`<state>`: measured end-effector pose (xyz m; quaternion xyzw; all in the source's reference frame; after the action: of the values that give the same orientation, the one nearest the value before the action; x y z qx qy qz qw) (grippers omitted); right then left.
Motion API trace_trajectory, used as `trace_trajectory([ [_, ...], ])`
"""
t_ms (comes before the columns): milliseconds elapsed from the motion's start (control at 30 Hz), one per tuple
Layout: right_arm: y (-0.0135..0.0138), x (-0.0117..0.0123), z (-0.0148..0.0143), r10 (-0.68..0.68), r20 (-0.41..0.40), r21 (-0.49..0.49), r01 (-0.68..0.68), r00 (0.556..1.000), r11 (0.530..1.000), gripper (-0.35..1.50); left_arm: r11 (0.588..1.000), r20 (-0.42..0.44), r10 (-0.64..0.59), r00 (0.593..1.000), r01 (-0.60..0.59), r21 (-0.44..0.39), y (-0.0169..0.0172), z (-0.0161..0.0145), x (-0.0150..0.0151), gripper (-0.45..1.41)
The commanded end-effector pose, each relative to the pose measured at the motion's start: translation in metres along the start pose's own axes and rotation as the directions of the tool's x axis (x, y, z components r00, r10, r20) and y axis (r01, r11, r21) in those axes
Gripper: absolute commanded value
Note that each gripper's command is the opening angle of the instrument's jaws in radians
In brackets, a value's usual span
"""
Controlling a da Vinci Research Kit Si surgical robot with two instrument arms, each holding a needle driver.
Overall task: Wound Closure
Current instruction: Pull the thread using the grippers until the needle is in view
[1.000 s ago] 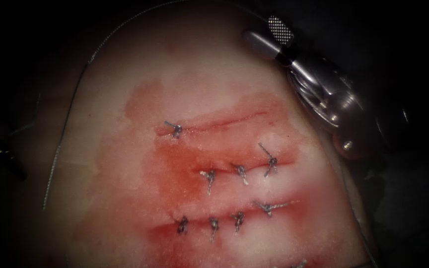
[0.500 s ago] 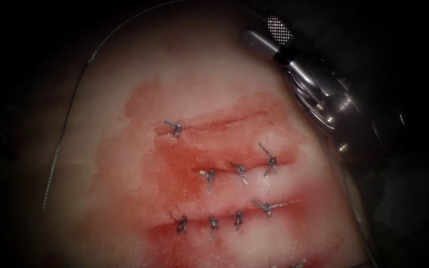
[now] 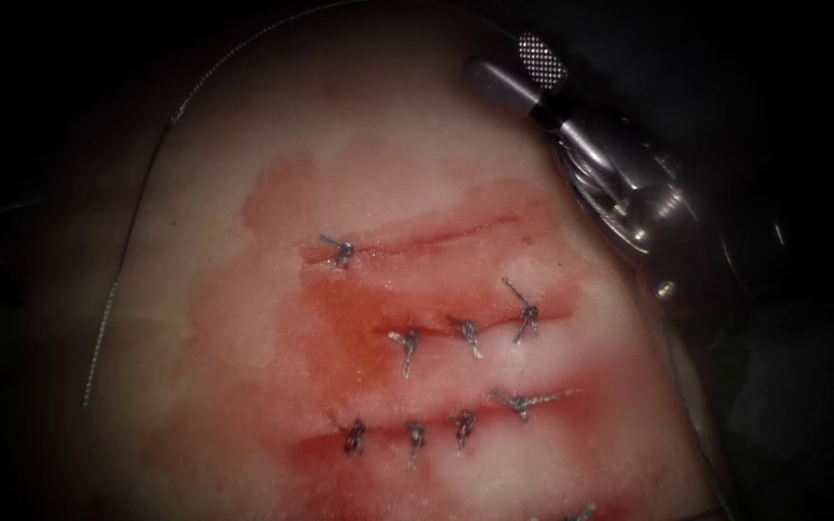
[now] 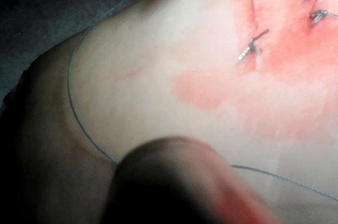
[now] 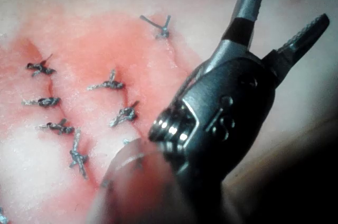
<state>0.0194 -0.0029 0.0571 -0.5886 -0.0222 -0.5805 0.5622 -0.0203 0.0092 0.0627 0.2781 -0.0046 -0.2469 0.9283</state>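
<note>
Right tool (image 3: 523, 68) at the far right edge of the tissue (image 3: 243, 318), jaws apart, holding nothing. Knotted stitches (image 3: 465, 333) along the cuts amid red fluid (image 3: 359, 328). Loose thread (image 3: 113, 289) curving round the left edge.

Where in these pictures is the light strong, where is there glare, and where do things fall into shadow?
Endoscope view: light is strongest on the middle of the tissue and its borders sink into darkness; bright glints sit on the right tool, whose jaws are open and hold nothing. Left wrist view: the tissue is evenly lit, with thread lying on it. Right wrist view: glare on the tool's wrist joint.
</note>
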Motion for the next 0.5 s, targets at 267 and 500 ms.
trace_trajectory([
  [267, 0.0005, 0.0009, 0.0005, 0.007, 0.001, -0.001, -0.007, 1.000, 1.000, 1.45, 0.996, -0.240, 0.077, 0.968, -0.084, -0.018, 0.0007, 0.0059, 0.0006, 0.91],
  [500, 0.0008, 0.0010, 0.0005, 0.012, 0.002, 0.002, -0.012, 1.000, 1.000, 1.45, 0.970, -0.395, 0.084, 0.915, -0.166, -0.180, 0.0035, 0.0079, 0.0004, 0.84],
])
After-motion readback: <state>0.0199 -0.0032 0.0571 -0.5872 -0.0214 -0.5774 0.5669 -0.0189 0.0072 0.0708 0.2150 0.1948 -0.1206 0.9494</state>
